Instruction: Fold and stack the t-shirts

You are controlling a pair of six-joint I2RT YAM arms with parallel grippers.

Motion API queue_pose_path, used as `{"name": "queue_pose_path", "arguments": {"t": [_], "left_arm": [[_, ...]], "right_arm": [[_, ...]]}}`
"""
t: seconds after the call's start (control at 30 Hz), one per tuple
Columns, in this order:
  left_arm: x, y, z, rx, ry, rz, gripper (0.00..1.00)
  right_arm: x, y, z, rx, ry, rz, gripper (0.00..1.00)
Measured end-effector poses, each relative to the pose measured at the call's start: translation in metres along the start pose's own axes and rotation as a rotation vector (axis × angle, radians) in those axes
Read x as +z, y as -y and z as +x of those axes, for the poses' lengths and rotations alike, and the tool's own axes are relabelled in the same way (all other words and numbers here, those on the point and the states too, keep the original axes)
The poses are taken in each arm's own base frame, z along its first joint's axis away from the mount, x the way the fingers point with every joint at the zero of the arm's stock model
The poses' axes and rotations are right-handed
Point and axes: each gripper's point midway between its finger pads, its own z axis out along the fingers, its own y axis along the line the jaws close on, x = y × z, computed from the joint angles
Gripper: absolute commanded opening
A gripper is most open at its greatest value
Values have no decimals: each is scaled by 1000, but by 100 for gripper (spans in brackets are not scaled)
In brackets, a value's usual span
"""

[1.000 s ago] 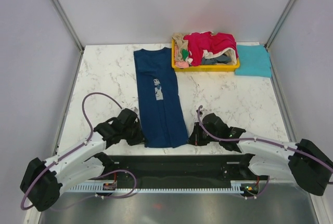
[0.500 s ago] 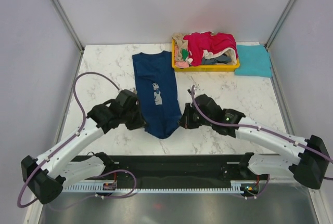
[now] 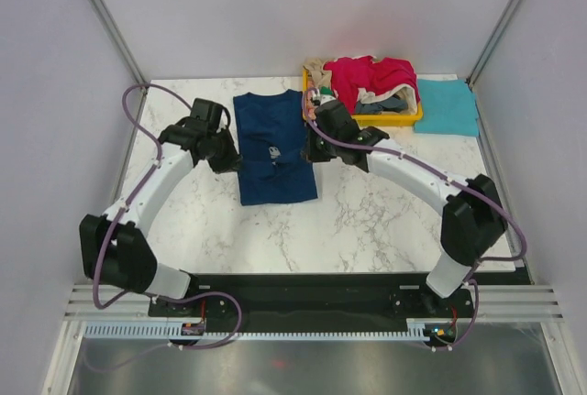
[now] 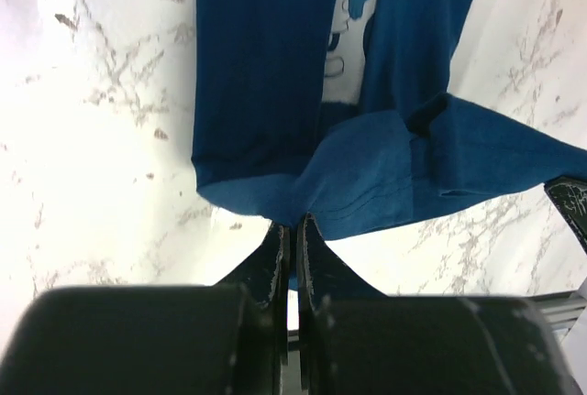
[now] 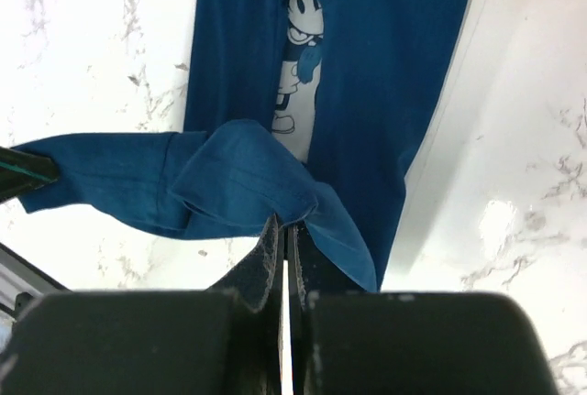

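L hand: clamped on navy tee hem.
R hand: clamped on same hem, other corner.
Print: Mickey Mouse, pale panel.
Tee: doubled over on worktop.

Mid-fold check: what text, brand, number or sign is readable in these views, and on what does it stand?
No readable text in any view.
The navy t-shirt: its pale print is a Mickey Mouse picture only, with no letters.
The small red tag at the near edge of the top view: too small to read.
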Motion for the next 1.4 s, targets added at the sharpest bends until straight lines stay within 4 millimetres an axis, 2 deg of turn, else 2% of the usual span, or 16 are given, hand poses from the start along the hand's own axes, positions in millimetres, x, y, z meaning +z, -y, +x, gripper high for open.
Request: {"name": "queue_pose_path", "arguments": {"t": [0.13, 0.37, 0.47, 0.63, 0.7, 0.87, 0.97, 1.1, 1.13, 1.2, 1.23, 1.27, 1.33, 1.37, 1.4], "left_arm": [[20, -2, -18, -7, -8, -24, 2], [59, -10, -44, -38, -52, -55, 2], [68, -13, -57, -50, -55, -59, 2], [78, -6, -87, -42, -37, -22, 2], [87, -2, -96, -29, -44, 0, 2], [109, -6, -95, -22, -93, 10, 2], [123, -10, -89, -27, -133, 4, 2], [134, -15, -92, -39, -158, -5, 6], [137, -16, -95, -45, -171, -9, 7], [143, -14, -106, -51, -173, 0, 15], [146, -13, -114, -55, -172, 3, 22], [150, -11, -124, -57, -167, 13, 37], [154, -3, -148, -66, -156, 56, 47], [156, 2, -160, -70, -143, 87, 59], [157, 6, -174, -78, -127, 124, 66]], "right_arm": [[32, 9, -10, -17, -29, 14, 0], [72, 30, -20, -12, -71, 33, 0], [82, 36, -32, -15, -60, 33, 0], [89, 36, -64, -17, -8, 10, 0], [91, 37, -68, -14, 0, 5, 0], [103, 46, -58, -5, -32, 16, 0], [115, 53, -44, 0, -68, 27, 0], [132, 61, -32, 7, -107, 35, 2], [135, 62, -32, 9, -111, 36, 4], [143, 62, -36, 16, -112, 32, 26], [146, 62, -44, 18, -106, 29, 55], [150, 61, -54, 23, -90, 24, 65], [154, 59, -77, 26, -54, 15, 78], [156, 58, -93, 28, -20, 6, 81], [154, 57, -110, 28, 15, -2, 82]]}}
